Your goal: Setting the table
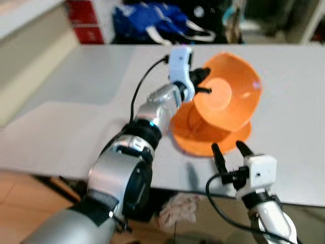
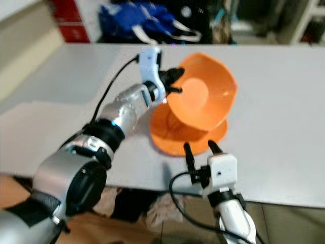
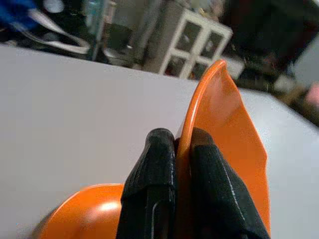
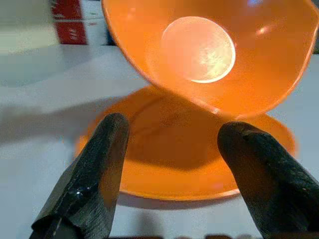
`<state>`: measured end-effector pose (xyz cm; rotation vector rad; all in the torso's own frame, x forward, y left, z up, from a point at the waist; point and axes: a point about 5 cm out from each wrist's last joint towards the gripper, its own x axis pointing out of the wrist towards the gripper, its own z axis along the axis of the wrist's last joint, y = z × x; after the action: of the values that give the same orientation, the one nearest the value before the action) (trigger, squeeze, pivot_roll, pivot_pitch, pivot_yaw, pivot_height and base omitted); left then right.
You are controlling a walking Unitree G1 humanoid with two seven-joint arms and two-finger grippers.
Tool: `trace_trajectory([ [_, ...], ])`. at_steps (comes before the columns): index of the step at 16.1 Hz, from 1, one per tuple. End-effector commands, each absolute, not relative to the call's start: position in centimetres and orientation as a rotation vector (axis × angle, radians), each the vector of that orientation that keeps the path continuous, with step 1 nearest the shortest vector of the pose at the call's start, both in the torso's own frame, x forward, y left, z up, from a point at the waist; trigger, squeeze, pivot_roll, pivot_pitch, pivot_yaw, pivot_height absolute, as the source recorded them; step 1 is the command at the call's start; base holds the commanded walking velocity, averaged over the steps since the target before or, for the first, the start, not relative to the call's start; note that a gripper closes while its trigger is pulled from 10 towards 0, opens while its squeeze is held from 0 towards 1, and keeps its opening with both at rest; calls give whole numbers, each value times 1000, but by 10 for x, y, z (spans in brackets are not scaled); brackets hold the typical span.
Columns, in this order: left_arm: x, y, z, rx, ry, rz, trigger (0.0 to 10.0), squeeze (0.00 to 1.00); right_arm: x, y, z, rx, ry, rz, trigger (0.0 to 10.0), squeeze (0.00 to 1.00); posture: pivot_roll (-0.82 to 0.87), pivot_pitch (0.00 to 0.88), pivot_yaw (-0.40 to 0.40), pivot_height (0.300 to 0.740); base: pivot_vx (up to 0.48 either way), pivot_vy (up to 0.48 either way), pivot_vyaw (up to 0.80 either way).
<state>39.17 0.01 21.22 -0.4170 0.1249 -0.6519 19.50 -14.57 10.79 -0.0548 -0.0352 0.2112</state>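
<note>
Left eye view: left tool (image 1: 202, 82) pinches tilted orange bowl (image 1: 228, 96) above plate (image 1: 203, 134).

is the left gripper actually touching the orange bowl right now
Touching. The left wrist view shows the left gripper with its jaws shut on the rim of the orange bowl, one finger each side.

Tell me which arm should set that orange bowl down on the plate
Left. Its claw already pinches the tilted orange bowl by the rim above the orange plate; the right claw hangs open, short of both.
</note>
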Motion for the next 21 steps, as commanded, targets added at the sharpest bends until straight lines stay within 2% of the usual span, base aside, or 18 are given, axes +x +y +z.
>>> trace_trajectory([
  [1,389,-18,234,-500,102,-684,0,0,195,-142,109,-51,-41,223,10000,0,-132,0,81,740,0,0,0],
  [3,389,-19,227,-600,177,-644,0,0,195,-143,110,-54,-40,225,10000,0,-140,0,81,740,0,0,0],
  [4,388,-19,216,-714,272,-587,0,0,194,-144,110,-58,-38,226,10000,0,-146,0,82,740,0,0,0],
  [5,388,-19,214,-737,290,-573,0,0,194,-144,110,-58,-37,226,10000,0,-146,0,82,740,0,0,0],
  [6,383,-22,198,-816,386,-520,0,0,193,-144,111,-64,-37,230,10000,0,-161,0,80,740,0,0,0],
  [13,378,-33,193,-751,407,-528,0,0,184,-148,120,-70,-44,249,10000,0,-223,0,83,740,0,0,0],
  [21,363,-57,183,-821,525,-563,0,0,178,-151,125,-83,-20,279,10000,0,-257,0,84,740,0,0,0],
])
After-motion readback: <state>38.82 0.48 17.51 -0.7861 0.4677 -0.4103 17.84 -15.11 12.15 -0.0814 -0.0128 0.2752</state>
